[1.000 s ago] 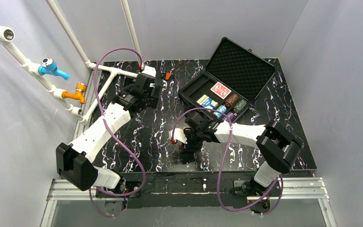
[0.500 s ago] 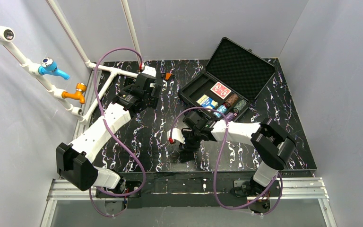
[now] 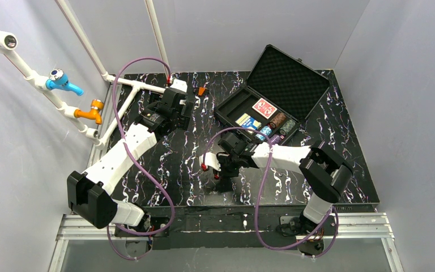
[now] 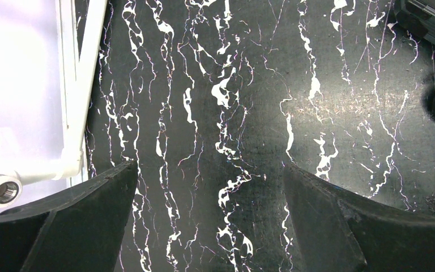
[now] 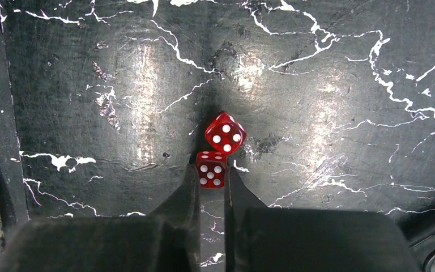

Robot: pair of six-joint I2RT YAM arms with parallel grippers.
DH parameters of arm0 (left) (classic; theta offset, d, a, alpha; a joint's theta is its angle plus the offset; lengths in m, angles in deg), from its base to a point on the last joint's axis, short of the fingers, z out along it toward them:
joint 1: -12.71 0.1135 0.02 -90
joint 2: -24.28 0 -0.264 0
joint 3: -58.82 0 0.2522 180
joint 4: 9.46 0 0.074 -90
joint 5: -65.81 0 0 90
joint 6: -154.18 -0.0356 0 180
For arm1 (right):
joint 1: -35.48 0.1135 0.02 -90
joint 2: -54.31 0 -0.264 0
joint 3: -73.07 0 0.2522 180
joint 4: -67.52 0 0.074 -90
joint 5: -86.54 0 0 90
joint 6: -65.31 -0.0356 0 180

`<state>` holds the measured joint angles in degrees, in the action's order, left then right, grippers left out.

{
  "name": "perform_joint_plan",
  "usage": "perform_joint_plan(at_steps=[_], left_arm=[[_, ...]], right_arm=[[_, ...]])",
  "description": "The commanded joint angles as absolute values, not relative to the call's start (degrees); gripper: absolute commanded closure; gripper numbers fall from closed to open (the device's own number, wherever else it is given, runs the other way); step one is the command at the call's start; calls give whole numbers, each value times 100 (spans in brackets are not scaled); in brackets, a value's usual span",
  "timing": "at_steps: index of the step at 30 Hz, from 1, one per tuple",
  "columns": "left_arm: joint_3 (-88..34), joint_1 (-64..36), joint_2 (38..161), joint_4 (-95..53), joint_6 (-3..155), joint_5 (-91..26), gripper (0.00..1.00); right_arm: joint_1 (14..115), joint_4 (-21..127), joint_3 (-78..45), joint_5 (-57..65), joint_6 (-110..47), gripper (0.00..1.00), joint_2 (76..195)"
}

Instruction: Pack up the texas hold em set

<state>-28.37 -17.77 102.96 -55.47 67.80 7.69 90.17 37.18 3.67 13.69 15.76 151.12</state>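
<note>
We see a black table with white marble veins [image 3: 192,141], two robot arms reaching over it from its near edge. Toward the far right corner sits the black rectangular hard case [image 3: 233,105], open, its foam-lined lid [image 3: 288,79] swung up and leaning back toward the far edge. Inside the tray lie a red-backed card deck [image 3: 264,107], a blue and yellow card box [image 3: 248,120] and several coloured poker chip stacks [image 3: 277,122] lined up along the case's right end. Well apart from the case, around the middle of the table and nearer the near edge, the right claw [image 5: 210,180] points down at two small translucent red dice with white pips. Its dark fingers [image 5: 186,195] are closed in tight on either side of the nearer red die [image 5: 210,169], pinching it against the table. The farther red die [image 5: 225,133] sits turned at an angle just beyond the fingertips, outside the grip, and looks to touch the nearer one at a corner. The left claw [image 4: 209,221] hovers over bare table near the far left corner, spread as wide as it goes and holding nothing. A white plastic pipe [image 4: 82,85] runs along the table's left edge beside it.
</note>
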Motion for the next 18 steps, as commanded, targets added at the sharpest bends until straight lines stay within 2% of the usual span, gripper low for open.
perform_joint_plan(at_steps=[1,18], left_arm=[[-2835,-1745,10243,-5670,6775,789,1],[-2841,-1743,10242,-5670,6792,720,1]], right_arm=[[8997,3569,124,1449,1488,99,15116],[8997,4168,218,733,467,99,13954]])
